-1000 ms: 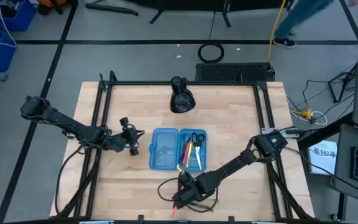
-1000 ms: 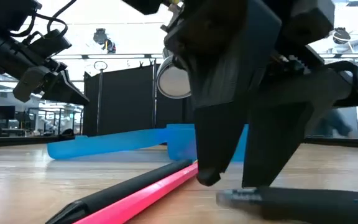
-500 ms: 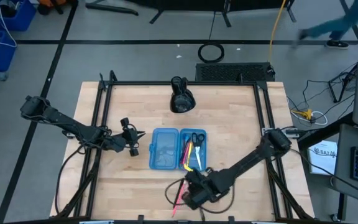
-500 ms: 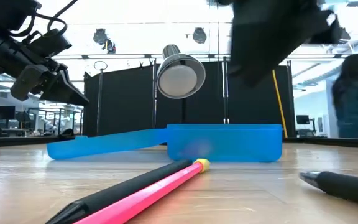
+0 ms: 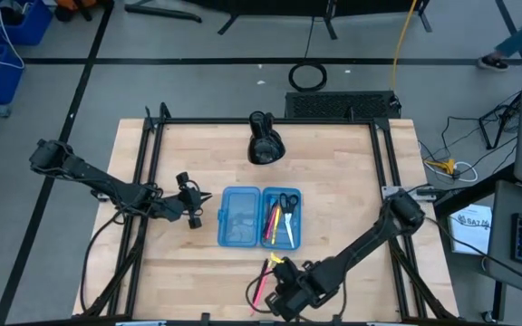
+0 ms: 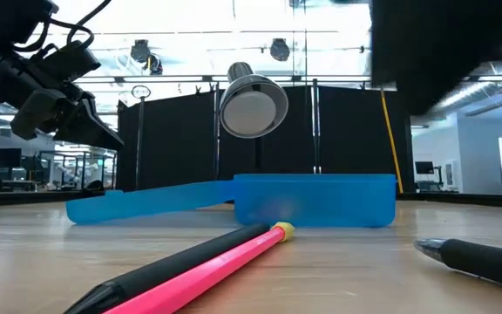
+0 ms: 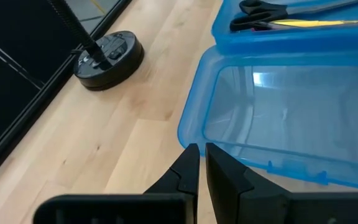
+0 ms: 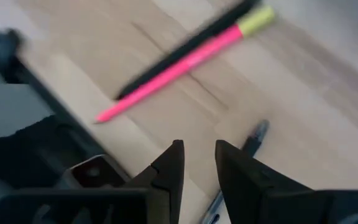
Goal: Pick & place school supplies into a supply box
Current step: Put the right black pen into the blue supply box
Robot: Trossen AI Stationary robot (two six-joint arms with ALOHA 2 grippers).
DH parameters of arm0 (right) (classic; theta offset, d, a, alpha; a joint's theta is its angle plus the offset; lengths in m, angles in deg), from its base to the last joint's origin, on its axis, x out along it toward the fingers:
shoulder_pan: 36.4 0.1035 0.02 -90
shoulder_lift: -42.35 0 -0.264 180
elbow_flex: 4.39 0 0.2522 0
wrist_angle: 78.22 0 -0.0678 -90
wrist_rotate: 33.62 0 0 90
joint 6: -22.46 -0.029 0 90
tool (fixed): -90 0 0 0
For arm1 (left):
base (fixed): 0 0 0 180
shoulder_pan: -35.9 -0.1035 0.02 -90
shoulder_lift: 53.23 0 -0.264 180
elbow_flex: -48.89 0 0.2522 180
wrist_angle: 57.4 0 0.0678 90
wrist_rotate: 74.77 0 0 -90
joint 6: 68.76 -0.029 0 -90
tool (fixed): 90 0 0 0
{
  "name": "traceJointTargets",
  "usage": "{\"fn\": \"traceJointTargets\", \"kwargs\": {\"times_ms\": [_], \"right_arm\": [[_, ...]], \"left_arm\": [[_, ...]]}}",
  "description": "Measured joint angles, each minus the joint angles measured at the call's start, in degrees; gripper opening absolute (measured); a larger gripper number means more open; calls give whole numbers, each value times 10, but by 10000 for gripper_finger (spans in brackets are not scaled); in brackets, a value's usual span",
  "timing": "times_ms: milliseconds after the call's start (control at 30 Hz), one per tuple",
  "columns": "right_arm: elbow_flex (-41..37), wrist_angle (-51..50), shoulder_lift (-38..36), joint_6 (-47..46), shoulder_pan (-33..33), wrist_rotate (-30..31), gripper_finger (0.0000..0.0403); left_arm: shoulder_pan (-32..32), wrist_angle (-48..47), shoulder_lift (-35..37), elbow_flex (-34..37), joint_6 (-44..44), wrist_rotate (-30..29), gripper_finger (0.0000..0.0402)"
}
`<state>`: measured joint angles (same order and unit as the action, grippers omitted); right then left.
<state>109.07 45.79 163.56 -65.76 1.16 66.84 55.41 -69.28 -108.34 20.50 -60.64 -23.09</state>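
Observation:
The translucent blue supply box (image 5: 259, 215) lies open at the table's middle. Its right half (image 5: 282, 215) holds pens, pencils and black-handled scissors (image 7: 272, 9); its left half (image 7: 278, 112) is empty. A pink pencil (image 5: 262, 282) with a yellow end lies flat on the wood near the near edge, a black pencil (image 6: 164, 270) alongside it, and a black pen (image 6: 478, 260) to their right. My right gripper (image 8: 199, 163) hangs above these, open by a narrow gap, over the black pen (image 8: 253, 134). My left gripper (image 7: 199, 163) is shut, hovering just left of the box.
A black dome-shaped lamp (image 5: 263, 143) stands on the far side of the table, behind the box. Black frame rails (image 5: 143, 181) run along the table's left and right sides. Bare wood lies to the right of the box.
My right gripper has risen from the table beside the pink pencil and drawn back toward the near edge, leaving the low view almost wholly. The pink pencil has stayed put; the black pen's tip now lies farther toward the table's right.

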Motion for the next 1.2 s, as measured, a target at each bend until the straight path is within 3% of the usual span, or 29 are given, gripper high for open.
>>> {"fn": "traceJointTargets", "kwargs": {"times_ms": [300,567,1200], "right_arm": [[1,-5,50,-59,0,-104,84],[1,-14,51,-6,-3,-90,84],[-108,24,50,164,-38,-121,84]], "left_arm": [[0,-1,0,0,1,8,33],[0,-1,0,0,4,8,33],[0,-4,0,0,11,10,33]]}}
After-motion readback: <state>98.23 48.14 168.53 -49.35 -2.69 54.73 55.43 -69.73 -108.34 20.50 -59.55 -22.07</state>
